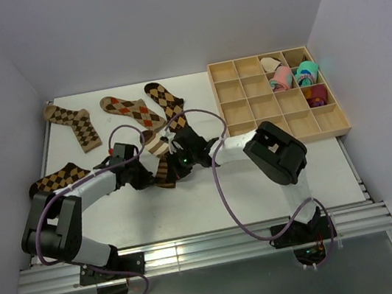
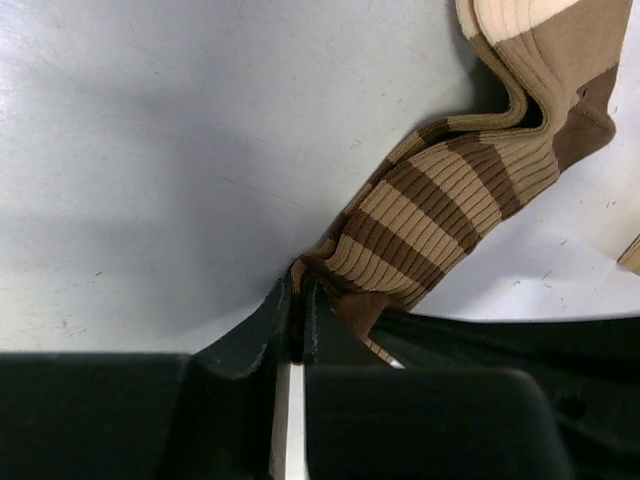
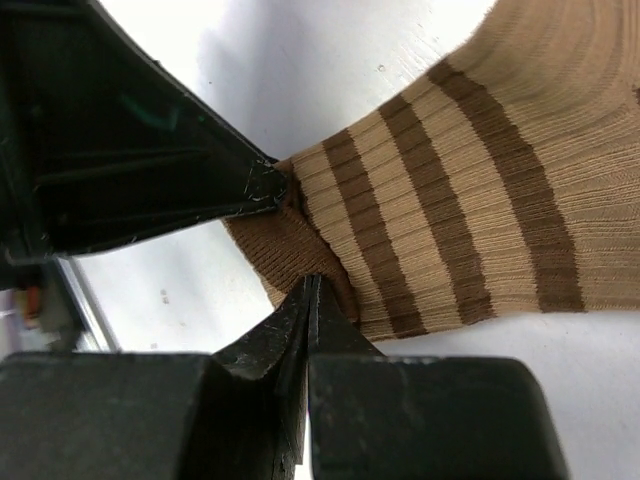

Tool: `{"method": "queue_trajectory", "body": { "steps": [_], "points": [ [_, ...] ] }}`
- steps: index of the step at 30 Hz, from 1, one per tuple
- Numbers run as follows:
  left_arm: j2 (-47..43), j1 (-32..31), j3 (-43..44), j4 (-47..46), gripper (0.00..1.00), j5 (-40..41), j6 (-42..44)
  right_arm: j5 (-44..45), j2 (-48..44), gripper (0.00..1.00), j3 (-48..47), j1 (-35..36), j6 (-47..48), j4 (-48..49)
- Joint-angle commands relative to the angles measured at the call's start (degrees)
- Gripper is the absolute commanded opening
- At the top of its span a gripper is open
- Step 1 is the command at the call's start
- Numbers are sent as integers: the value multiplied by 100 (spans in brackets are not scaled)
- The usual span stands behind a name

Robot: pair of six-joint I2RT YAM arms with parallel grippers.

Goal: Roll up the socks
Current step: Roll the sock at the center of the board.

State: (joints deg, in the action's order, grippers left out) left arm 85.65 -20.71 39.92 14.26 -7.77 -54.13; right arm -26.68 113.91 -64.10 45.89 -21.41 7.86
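striped sock lies on the table, its length running away from your fingers toward the far edge; left gripper and right gripper both pinch its near brown end.

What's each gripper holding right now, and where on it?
Both pinch the striped sock: left gripper and right gripper each shut on its dark brown end.
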Motion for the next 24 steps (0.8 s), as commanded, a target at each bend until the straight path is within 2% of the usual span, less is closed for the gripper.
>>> {"method": "queue_trajectory", "body": {
  "steps": [1,3,4,5,6,9,11,16,24],
  "points": [
    [-153,-21,-186,43,17,135,8,-275,395,0,-111,-194,-293,-610],
    [-364,-21,-309,-81,29,153,-80,-461,544,0,-208,-282,-373,-697],
    [-451,-21,-370,-160,43,153,-115,-479,562,0,-243,-300,-381,-741],
    [-557,-21,-510,-343,49,162,-159,-505,588,0,-261,-300,-408,-742],
    [-767,-21,-590,-441,60,179,-238,-549,641,0,-279,-317,-434,-855],
    [-1251,-21,-976,-845,71,284,-388,-786,677,0,-209,-405,-645,-803],
    [-1636,-30,-1370,-1309,73,224,-519,-970,703,0,-165,-458,-829,-803],
    [-2305,-30,-2171,-2032,68,188,-731,-1111,773,0,-121,-581,-1110,-584],
    [-2167,-73,-2428,-2735,66,118,-792,-1252,958,0,-130,-660,-1313,-584]
  ]
}}
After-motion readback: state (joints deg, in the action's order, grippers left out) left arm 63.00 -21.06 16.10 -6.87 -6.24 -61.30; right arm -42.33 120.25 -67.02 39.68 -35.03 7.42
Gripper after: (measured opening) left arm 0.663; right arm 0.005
